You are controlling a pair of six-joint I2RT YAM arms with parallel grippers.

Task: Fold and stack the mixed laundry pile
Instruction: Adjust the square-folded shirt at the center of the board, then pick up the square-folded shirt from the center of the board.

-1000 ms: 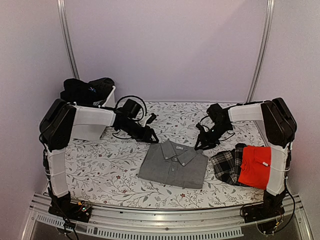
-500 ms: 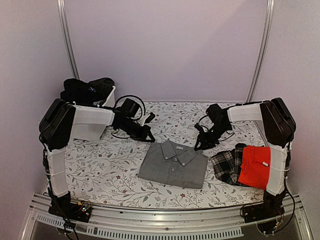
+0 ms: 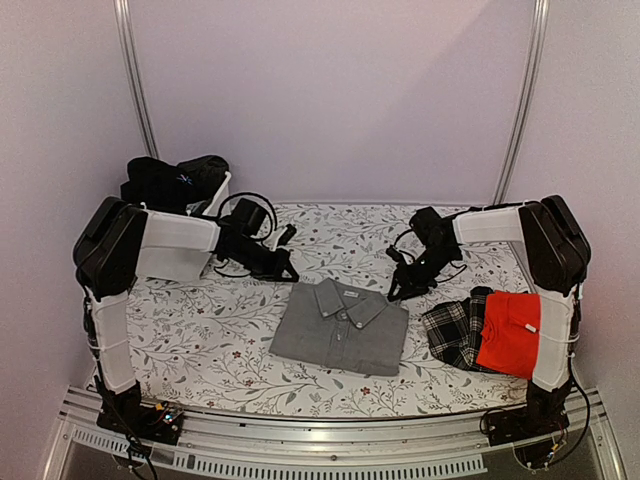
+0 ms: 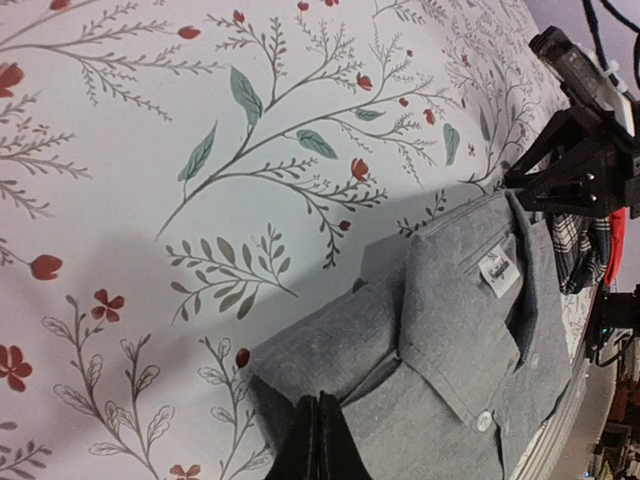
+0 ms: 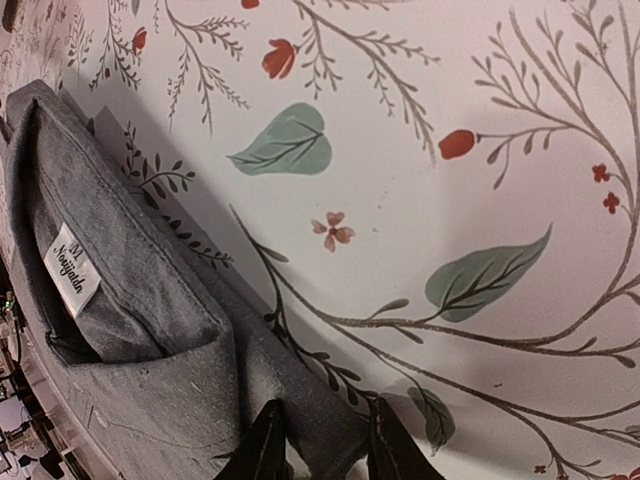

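The grey shirt (image 3: pixel 340 328) lay folded in the middle of the floral worktop (image 3: pixel 200 330), collar toward the far side. My left pincer (image 4: pixel 318 432) was pressed together on the shirt's far left corner, with no gap between the fingers. My right pincer (image 5: pixel 325 412) sat at the far right corner, fingers a little apart with grey cloth between them. Whether they actually bit the cloth I could not tell. On the right, the plaid cloth (image 3: pixel 452 332) and red shirt (image 3: pixel 510 333) lay touching. A black garment (image 3: pixel 170 180) was heaped in the white tub (image 3: pixel 224 190) at the far left.
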